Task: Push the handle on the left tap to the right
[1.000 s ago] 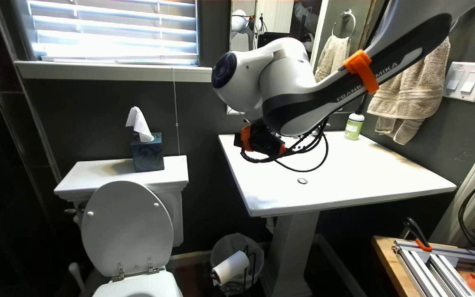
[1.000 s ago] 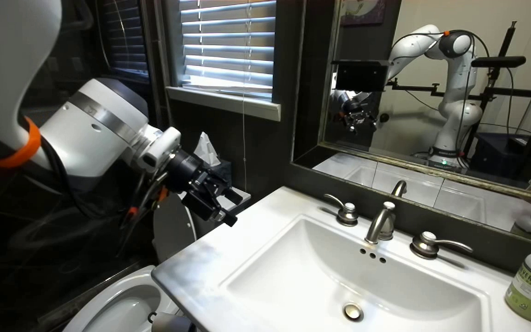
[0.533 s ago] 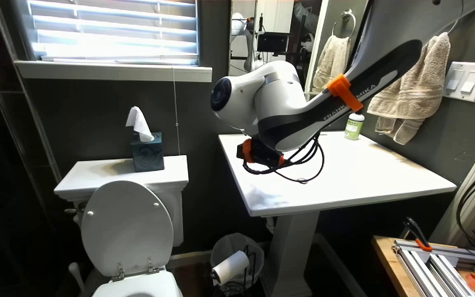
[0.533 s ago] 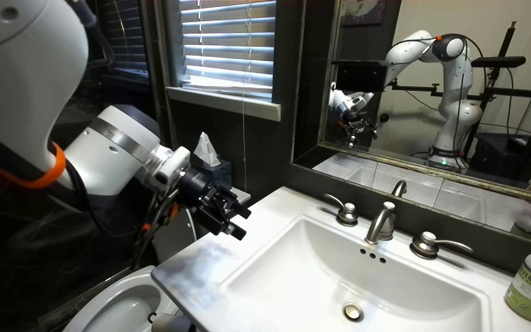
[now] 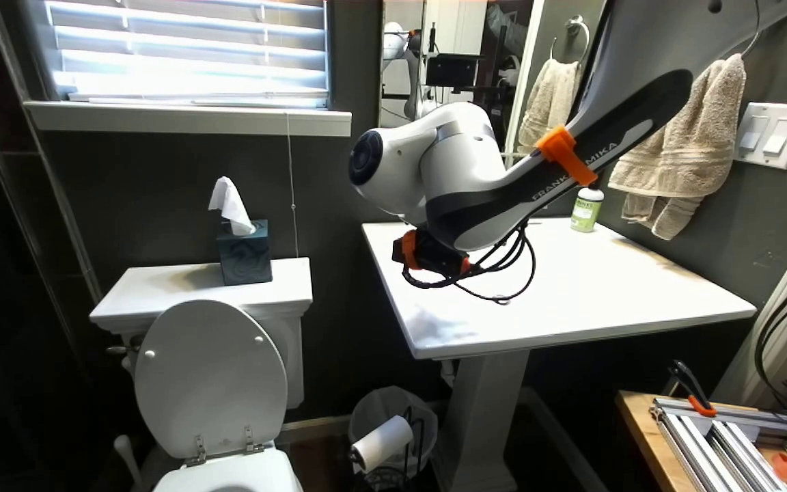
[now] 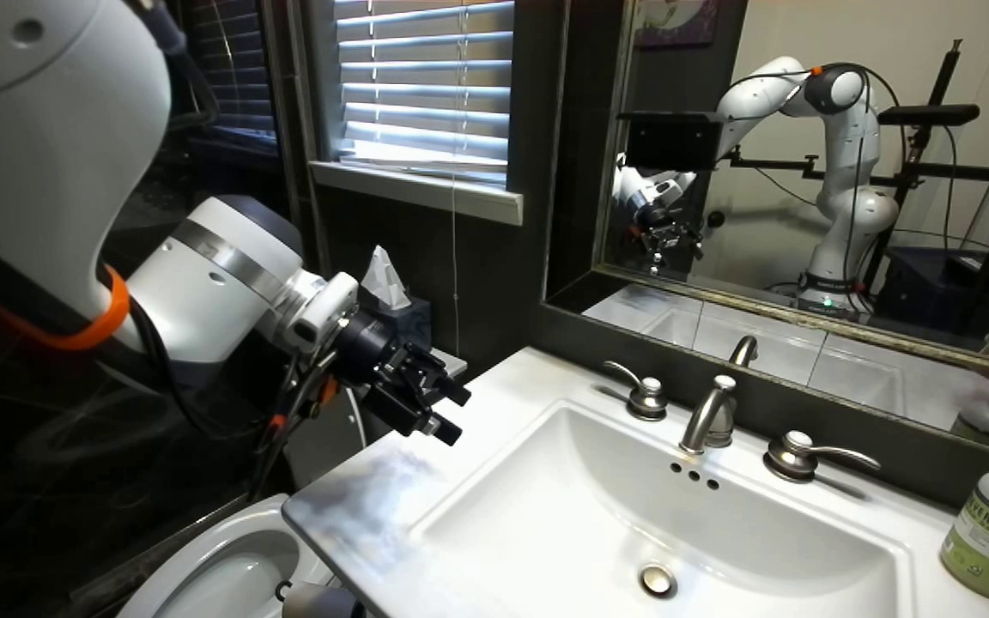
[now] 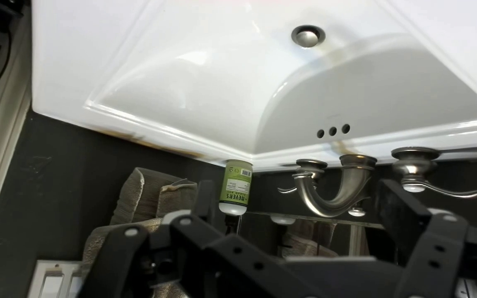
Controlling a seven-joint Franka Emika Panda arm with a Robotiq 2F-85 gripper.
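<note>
In the wrist view, the gripper (image 7: 300, 203) stands with jaws well apart, low in the frame. Beyond it, middle right, the left tap (image 7: 413, 165) bears the handle (image 7: 454, 193), pointing right; farther, right of centre, curves the spout (image 7: 330, 209).

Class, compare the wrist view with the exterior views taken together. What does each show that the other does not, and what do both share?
Only the wrist view lets you make out the barcode on the soap bottle.

Only the exterior views show the toilet, the tissue box and the window blinds.

Both share the soap bottle, the basin, the left tap with its handle, and the open gripper.
</note>
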